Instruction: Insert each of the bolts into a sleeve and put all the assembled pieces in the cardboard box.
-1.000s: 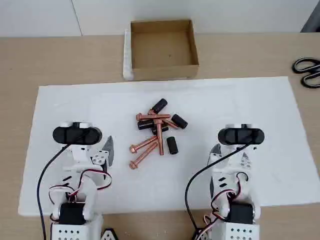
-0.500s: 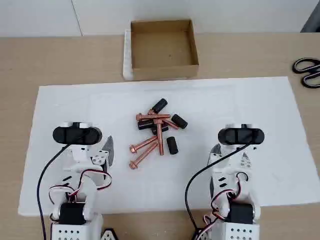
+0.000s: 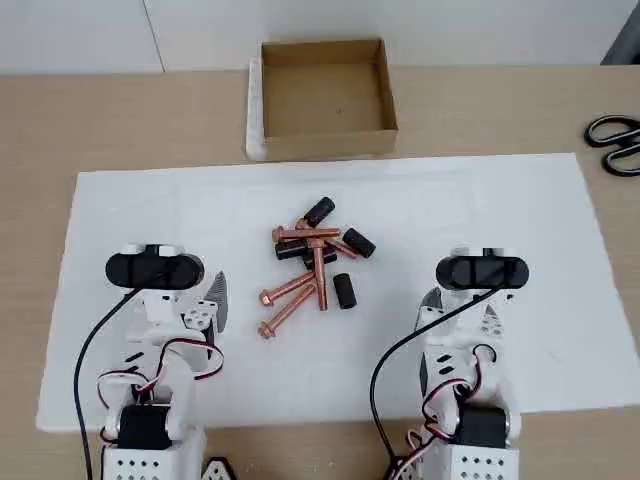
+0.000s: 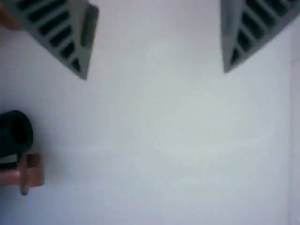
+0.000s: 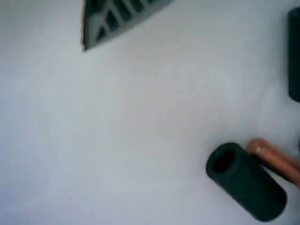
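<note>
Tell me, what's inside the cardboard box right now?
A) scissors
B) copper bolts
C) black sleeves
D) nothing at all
D: the cardboard box has a bare brown floor, while the bolts and sleeves lie piled on the white sheet.

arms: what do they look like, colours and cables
Left arm and right arm are white plastic with black motors, a black oval camera on each wrist, a black cable and thin red, white and black wires. The left's jaws are grey, ribbed wedges.

Spread claw [image 4: 154, 74], sleeve [image 4: 14, 132] beside bolt [image 4: 23, 173]
</note>
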Available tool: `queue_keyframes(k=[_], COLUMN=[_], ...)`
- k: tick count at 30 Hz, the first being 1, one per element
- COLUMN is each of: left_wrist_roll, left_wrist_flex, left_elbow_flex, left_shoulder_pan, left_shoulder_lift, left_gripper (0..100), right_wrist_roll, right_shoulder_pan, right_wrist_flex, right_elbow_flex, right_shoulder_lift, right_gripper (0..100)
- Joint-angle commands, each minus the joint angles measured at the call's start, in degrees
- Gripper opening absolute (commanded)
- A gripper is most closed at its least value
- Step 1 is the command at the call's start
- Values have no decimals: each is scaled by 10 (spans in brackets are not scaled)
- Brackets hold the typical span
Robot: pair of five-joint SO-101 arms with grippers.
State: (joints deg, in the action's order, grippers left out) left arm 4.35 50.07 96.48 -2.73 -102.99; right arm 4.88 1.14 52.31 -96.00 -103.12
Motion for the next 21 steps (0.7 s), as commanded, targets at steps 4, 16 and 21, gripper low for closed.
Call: queue_keyframes(k=[4,16,21], left_wrist_roll=[2,3,2], left_wrist_flex=[1,0,-1], left_elbow_flex=[-1,-1,-1], left_shoulder_pan=[-4,-1,12], left_shoulder_lift=[-4,-4,-4], left_gripper=[179,179,179], right_wrist_roll=[0,0,0], right_shoulder_pan=[-4,-5,-4], right_wrist_flex=[3,3,3], right_elbow_flex=[-4,-4,-4], right_shoulder_lift=[-7,-7,-7], right_gripper=[199,199,199])
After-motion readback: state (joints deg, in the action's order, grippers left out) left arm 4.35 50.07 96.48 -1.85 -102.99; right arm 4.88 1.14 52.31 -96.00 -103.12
